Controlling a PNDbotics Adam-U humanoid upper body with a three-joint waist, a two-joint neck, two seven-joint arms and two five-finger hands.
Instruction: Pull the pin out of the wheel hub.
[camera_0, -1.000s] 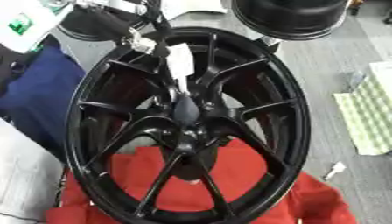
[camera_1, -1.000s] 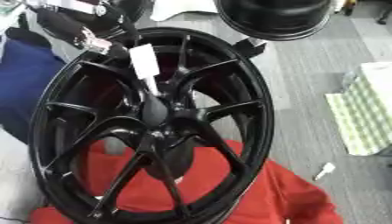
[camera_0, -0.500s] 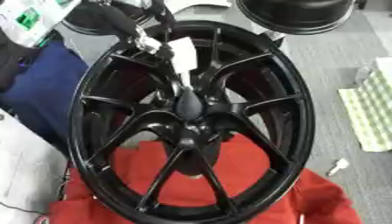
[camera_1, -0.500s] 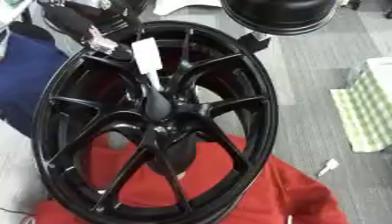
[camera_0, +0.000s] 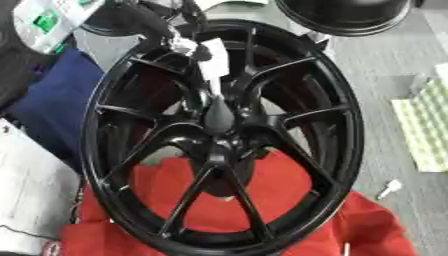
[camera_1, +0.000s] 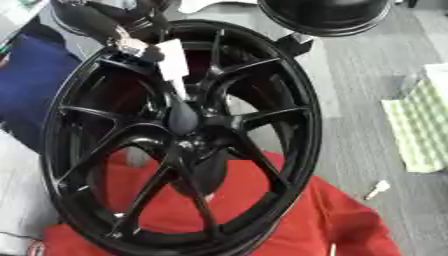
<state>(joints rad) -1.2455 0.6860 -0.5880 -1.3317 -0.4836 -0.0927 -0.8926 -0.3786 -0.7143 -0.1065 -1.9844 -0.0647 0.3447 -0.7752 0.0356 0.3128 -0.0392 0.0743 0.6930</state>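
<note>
Left arm came in from the upper left of the frame, black, angled down toward the centre. Left hand (camera_0: 179, 42) sat at upper centre-left, fingers curled and pinched on the white pin (camera_0: 213, 65), silver knuckle parts showing at the fingertips. Wrist was tilted, palm side facing down-right. Right arm and right hand did not show in either eye view.

More than one black wheel hub (camera_0: 219, 135); one red cloth (camera_0: 262, 220); one blue cloth (camera_0: 52, 105); one green foam pad (camera_0: 424, 130).
</note>
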